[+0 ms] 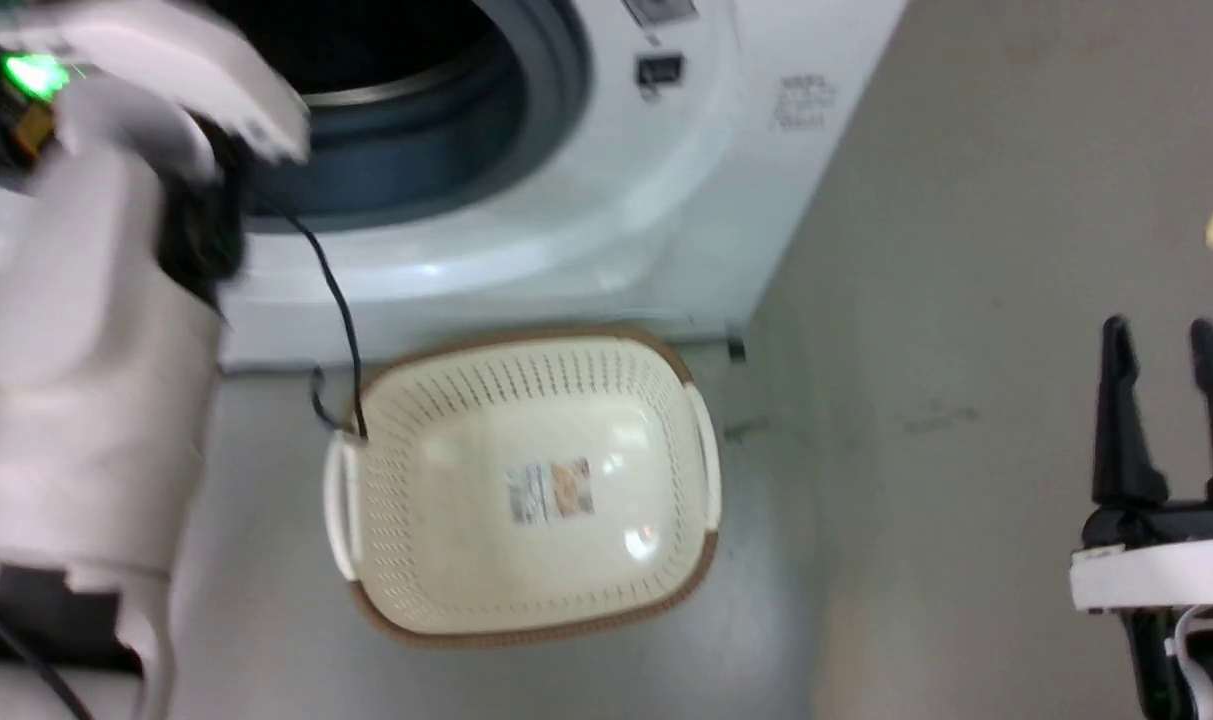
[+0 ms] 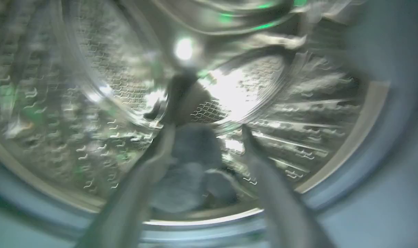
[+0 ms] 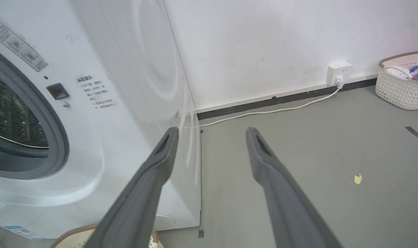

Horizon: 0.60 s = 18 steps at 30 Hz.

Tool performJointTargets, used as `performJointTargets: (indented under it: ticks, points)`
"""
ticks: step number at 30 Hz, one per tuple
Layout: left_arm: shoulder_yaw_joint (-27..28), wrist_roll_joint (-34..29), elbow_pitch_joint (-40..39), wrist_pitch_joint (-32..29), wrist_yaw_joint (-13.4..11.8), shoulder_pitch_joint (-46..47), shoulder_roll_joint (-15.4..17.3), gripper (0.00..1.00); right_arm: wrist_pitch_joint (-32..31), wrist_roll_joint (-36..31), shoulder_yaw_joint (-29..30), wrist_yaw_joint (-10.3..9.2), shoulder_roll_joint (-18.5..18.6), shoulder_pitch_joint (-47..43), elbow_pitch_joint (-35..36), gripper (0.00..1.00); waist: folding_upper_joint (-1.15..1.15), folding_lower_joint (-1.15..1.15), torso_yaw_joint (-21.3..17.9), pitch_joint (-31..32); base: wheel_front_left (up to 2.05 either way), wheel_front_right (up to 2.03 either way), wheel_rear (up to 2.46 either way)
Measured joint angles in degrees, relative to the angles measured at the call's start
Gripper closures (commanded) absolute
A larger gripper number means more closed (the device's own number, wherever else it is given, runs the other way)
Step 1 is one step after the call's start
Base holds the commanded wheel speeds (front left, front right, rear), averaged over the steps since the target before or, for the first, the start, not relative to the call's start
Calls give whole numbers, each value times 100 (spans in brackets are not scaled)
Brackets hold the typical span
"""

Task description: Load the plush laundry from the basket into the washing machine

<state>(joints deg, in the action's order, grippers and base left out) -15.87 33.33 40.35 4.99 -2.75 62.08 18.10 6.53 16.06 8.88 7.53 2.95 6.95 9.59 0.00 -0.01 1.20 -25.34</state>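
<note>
Left gripper (image 2: 205, 136) at washing machine (image 1: 606, 200) mouth, fingers apart, pointing into drum; plush laundry (image 2: 190, 182) (blurred, greyish) low inside drum. Basket (image 1: 396, 430) just before machine front. Right gripper (image 1: 1169, 345) right of machine, fingers parted.

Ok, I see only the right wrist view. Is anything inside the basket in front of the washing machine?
Observer: No. In the head view the basket holds nothing; the paper label on its bottom lies bare.
Operator: Where is the plush laundry?
Observer: In the left wrist view a blurred dark bundle, probably the plush laundry, lies low in the steel drum.
Operator: Does the left gripper hold it?
Observer: It seems not; the left gripper is open, fingers apart.
</note>
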Motion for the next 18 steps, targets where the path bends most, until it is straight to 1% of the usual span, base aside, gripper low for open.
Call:
performJointTargets:
  ticks: [5,6,13,16,18]
  points:
    - [-23,82,-349,260,14,-647,-105,0,-47,0,-87,0,-1,-165,-178,0,0,-1,206,596,0,0,0]
    - [-90,88,-593,300,-48,-1106,-130,0,-42,15,-143,0,-2,-229,-267,0,0,-2,304,937,0,0,0]
    - [-275,98,-1394,253,-312,-2176,-253,0,-36,82,-211,0,-2,-441,-434,0,0,-1,466,1602,0,0,0]
    - [-339,94,-1723,182,-438,-2614,-220,0,-30,126,-249,0,-2,-477,-497,0,0,0,494,1815,0,0,0]
    - [-398,25,-2054,149,-576,-2999,-125,0,0,166,-271,0,-2,-558,-554,0,0,0,502,1992,0,0,0]
